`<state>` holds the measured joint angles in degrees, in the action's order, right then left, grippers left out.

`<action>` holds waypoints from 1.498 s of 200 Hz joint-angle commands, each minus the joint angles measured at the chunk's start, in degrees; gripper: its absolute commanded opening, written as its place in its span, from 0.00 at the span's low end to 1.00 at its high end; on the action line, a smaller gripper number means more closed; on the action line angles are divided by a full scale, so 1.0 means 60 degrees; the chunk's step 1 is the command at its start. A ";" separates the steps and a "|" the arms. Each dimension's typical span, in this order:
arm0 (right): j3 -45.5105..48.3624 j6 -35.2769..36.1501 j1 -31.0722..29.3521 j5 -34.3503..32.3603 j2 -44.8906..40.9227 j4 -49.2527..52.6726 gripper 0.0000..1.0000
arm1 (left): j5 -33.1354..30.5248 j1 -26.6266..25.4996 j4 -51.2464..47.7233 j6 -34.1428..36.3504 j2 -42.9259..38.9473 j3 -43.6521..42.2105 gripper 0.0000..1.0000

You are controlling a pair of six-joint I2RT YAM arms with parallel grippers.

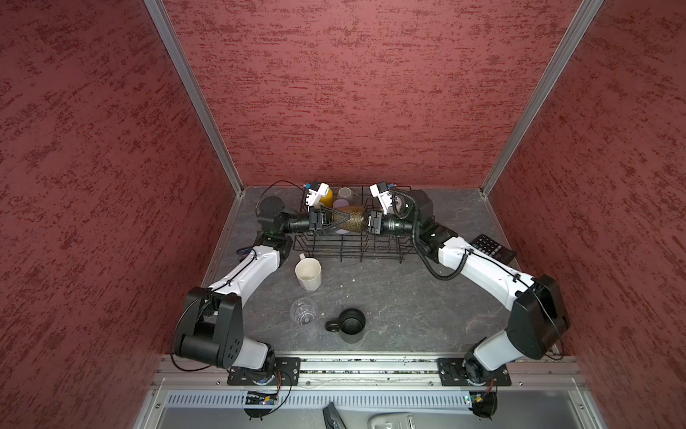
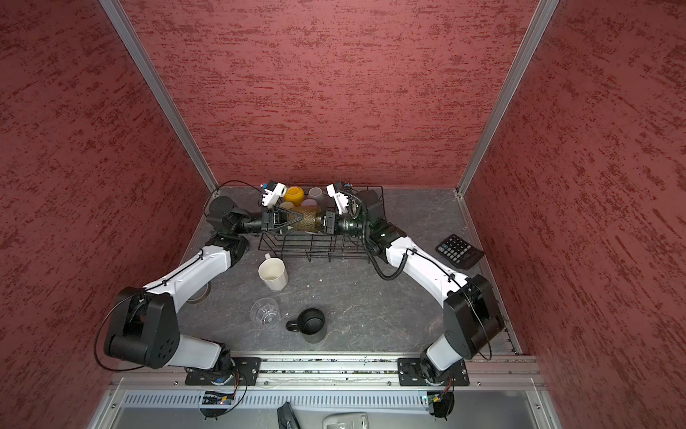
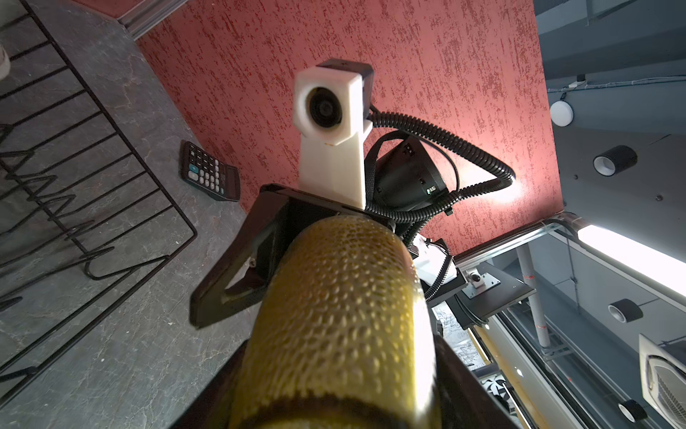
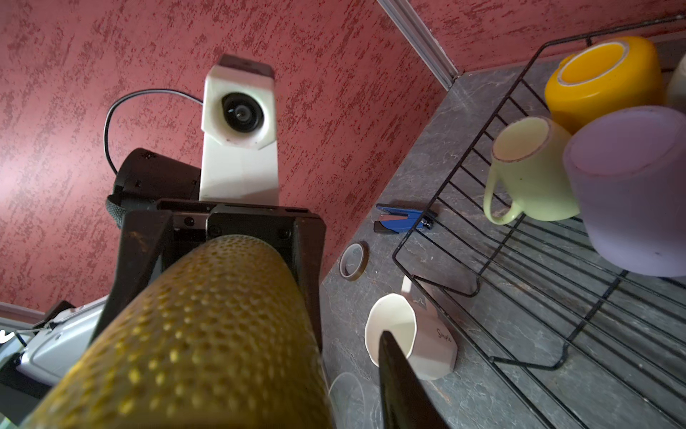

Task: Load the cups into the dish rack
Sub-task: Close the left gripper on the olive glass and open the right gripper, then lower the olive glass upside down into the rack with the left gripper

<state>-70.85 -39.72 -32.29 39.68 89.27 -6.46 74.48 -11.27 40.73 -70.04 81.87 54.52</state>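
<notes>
Left wrist view: the olive-brown glass (image 3: pixel 334 315) lies on its side, gripped at one end by the left hand (image 1: pixel 338 222). In both top views it hangs above the dish rack (image 1: pixel 352 249), reaching across to the right hand (image 1: pixel 366 223) at its other end. That hand is partly open; its visible finger (image 4: pixel 397 371) stands clear of the glass.

3 mottled red walls (image 1: pixel 352 93) enclose a grey marbled tabletop (image 1: pixel 401 297); aluminium corner posts (image 1: pixel 192 93).
</notes>
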 commanded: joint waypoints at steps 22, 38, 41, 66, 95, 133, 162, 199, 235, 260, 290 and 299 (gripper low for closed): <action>0.0275 -0.0033 0.0385 -0.0941 -0.0625 0.0368 0.57 | -0.0401 0.0444 -0.3140 0.2164 -0.1089 0.0704 0.00; 0.0387 0.0040 0.0537 -0.1363 -0.0904 0.0629 0.66 | -0.0604 0.0631 -0.4754 0.3209 -0.1371 0.0943 0.00; 0.0403 0.0049 0.0574 -0.1449 -0.0943 0.0691 0.68 | -0.0639 0.0676 -0.5025 0.3375 -0.1417 0.1003 0.00; 0.0659 0.0193 0.0990 -0.2172 -0.1579 0.1196 0.87 | -0.1190 0.0984 -0.7673 0.5071 -0.1682 0.1614 0.00; 0.0683 0.0684 0.1384 -0.3019 -0.2111 0.2260 0.99 | -0.2875 0.1072 -1.1438 0.7521 -0.1583 0.2739 0.00; 0.0646 0.1183 0.1787 -0.3738 -0.2699 0.3294 0.99 | -0.5281 0.1008 -1.4124 0.9128 -0.0840 0.3840 0.00; 0.0754 0.1342 0.2008 -0.3925 -0.2933 0.3609 0.99 | -0.6628 0.0753 -1.5100 0.9737 -0.0205 0.4514 0.00; 0.0921 0.1359 0.2176 -0.3787 -0.2963 0.3569 0.99 | -0.8287 0.0419 -1.5900 1.0088 0.0626 0.5095 0.00; 0.1029 0.1457 0.2275 -0.3787 -0.2955 0.3561 0.99 | -0.9591 0.0102 -1.6221 1.0259 0.1304 0.5532 0.00; 0.1150 0.1493 0.2343 -0.3748 -0.2965 0.3510 0.99 | -1.0224 -0.0055 -1.6305 1.0324 0.1790 0.6009 0.00; 0.1266 0.1551 0.2422 -0.3713 -0.3014 0.3493 0.99 | -1.0752 -0.0271 -1.6365 1.0317 0.2438 0.6478 0.00; 0.1303 0.1592 0.2434 -0.3725 -0.3037 0.3500 0.99 | -1.0797 -0.0329 -1.6272 1.0295 0.2580 0.6532 0.00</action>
<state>-63.68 -31.29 -18.28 18.17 72.20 14.59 13.28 -12.36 -56.88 -9.23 95.35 91.79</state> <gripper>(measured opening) 0.987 0.668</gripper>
